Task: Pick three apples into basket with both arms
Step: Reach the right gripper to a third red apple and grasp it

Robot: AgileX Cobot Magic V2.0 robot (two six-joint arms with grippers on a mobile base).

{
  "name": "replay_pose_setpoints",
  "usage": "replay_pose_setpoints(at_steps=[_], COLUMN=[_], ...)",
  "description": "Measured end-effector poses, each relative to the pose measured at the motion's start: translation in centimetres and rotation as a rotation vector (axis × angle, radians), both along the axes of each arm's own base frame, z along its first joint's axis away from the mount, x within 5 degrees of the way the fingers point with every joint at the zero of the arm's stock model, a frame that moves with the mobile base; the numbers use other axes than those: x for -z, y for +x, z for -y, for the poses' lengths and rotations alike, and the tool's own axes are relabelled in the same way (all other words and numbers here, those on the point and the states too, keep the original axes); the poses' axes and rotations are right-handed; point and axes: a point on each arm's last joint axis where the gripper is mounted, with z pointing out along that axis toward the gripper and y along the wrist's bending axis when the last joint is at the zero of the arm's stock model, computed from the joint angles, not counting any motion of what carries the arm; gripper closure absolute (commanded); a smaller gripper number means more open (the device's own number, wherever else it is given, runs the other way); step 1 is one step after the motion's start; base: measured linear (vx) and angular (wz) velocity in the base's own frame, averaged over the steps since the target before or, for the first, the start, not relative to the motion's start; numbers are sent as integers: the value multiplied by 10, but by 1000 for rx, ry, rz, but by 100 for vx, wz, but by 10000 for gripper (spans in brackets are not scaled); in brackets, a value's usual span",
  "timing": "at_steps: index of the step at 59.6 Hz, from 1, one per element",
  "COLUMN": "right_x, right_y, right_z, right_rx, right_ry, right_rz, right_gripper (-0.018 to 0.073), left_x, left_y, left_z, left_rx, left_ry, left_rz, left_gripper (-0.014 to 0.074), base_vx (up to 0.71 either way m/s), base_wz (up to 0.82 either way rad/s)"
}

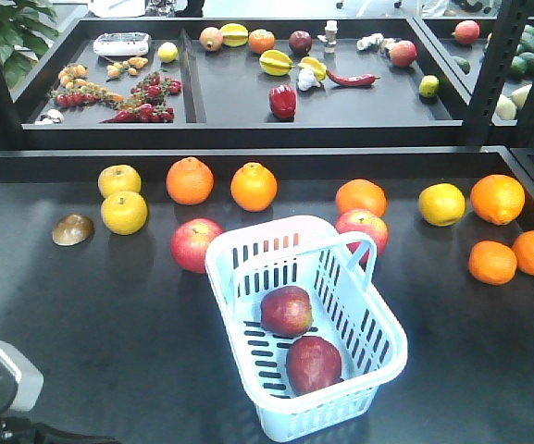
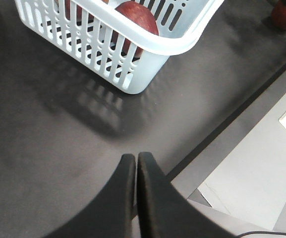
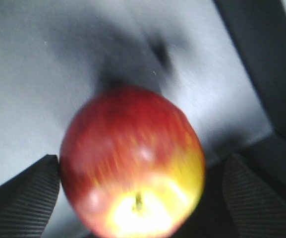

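The pale blue basket [image 1: 213, 270] stands in the middle of the black table and holds two dark red apples [image 1: 287, 310] [image 1: 314, 363]. Two lighter red apples lie on the table: one left of the basket [image 1: 195, 244], one behind its handle [image 1: 362, 225]. My left gripper [image 2: 135, 157] is shut and empty, low over the table near the basket's corner [image 2: 182, 44], through which one apple [image 2: 138, 17] shows. My right gripper [image 3: 140, 158] is open around a blurred red-yellow apple [image 3: 133, 163]. The left pad [image 3: 33, 193] meets the fruit, while a gap separates it from the right pad [image 3: 252, 193]. Of my arms, only part of the left one shows in the front view.
Oranges [image 1: 190, 180] [image 1: 254, 186] [image 1: 497, 199] and yellow fruit [image 1: 123, 212] [image 1: 441, 204] lie in a row behind the basket. A brown object [image 1: 72, 229] sits far left. A raised shelf [image 1: 248, 116] with small produce runs along the back. The table's front edge [image 2: 222, 131] is near the left gripper.
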Motion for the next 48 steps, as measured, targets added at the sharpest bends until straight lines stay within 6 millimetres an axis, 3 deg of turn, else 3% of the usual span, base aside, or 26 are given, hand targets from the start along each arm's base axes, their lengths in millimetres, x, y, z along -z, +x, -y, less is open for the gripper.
replay_pose_setpoints(at_steps=[16, 28, 34, 43, 48], right_x=[9, 5, -5, -39, -62], right_y=[1, 5, 11, 25, 32], right_z=[0, 1, -1, -5, -9], right_rx=[-5, 1, 0, -22, -30], right_ry=[10, 35, 75, 129, 155], right_rz=[-12, -7, 30, 171, 277], right_gripper=[22, 258, 407, 572, 569], left_x=[0, 0, 0, 0, 0], left_y=[0, 1, 1, 1, 1], left_z=[0, 0, 0, 0, 0], left_rx=[-1, -5, -6, -6, -6], left_ry=[1, 2, 2, 2, 2], left_rz=[2, 8, 9, 9, 9], left_gripper=[602, 602, 602, 602, 602], base_vx=[0, 0, 0, 0, 0], base_wz=[0, 0, 0, 0, 0])
